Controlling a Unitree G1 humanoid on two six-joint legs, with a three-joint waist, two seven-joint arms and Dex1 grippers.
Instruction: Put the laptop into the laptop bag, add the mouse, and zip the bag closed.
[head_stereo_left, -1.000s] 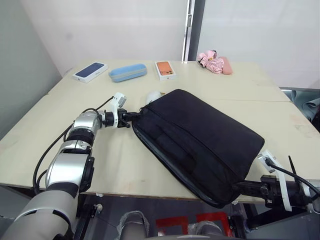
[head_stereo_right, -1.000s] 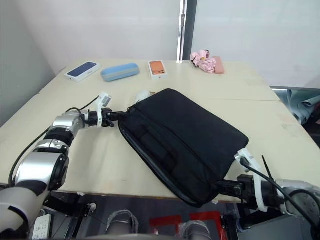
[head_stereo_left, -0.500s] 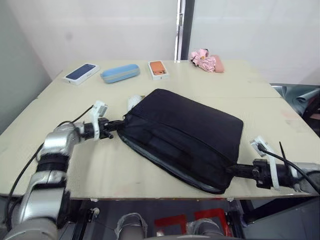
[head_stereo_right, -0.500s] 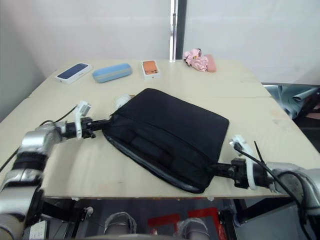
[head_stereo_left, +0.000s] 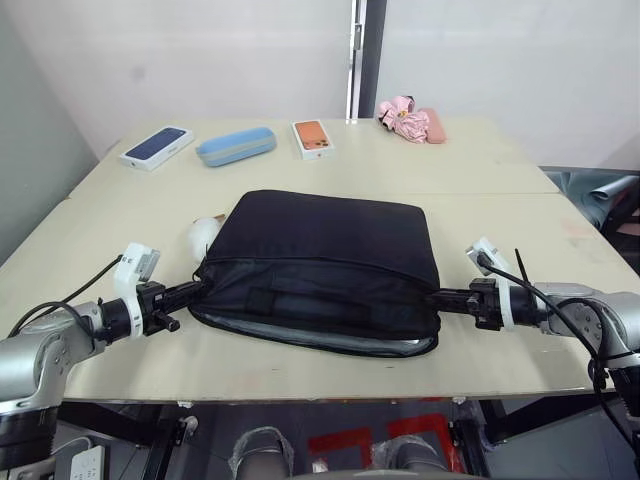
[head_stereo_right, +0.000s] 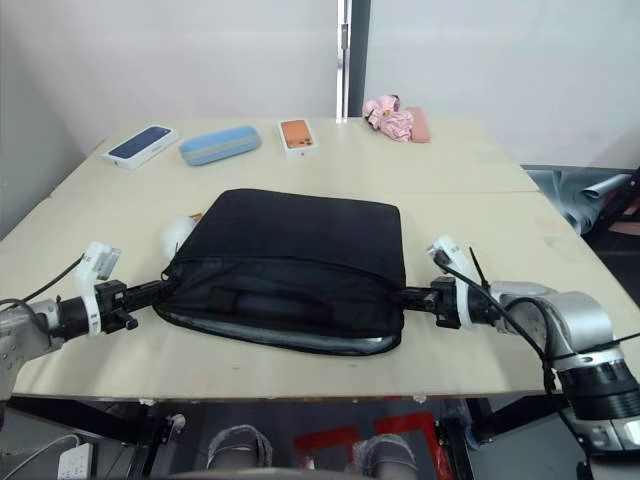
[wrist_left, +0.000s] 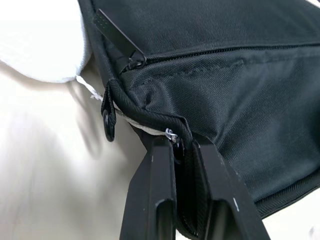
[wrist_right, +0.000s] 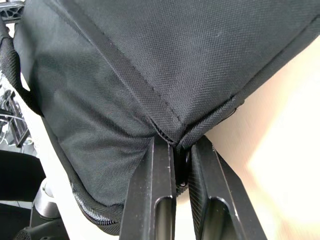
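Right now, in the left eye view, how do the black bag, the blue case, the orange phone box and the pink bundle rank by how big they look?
1. Laptop bag, by far the largest; it also lies nearest the camera.
2. Blue case.
3. Pink bundle.
4. Orange phone box.

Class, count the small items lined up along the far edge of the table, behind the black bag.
4: a dark blue phone box at far left, a light blue case, an orange phone box, then a pink bundle at right. None looks hidden.

white plush charm beside laptop bag (head_stereo_left: 330, 250), laptop unseen inside
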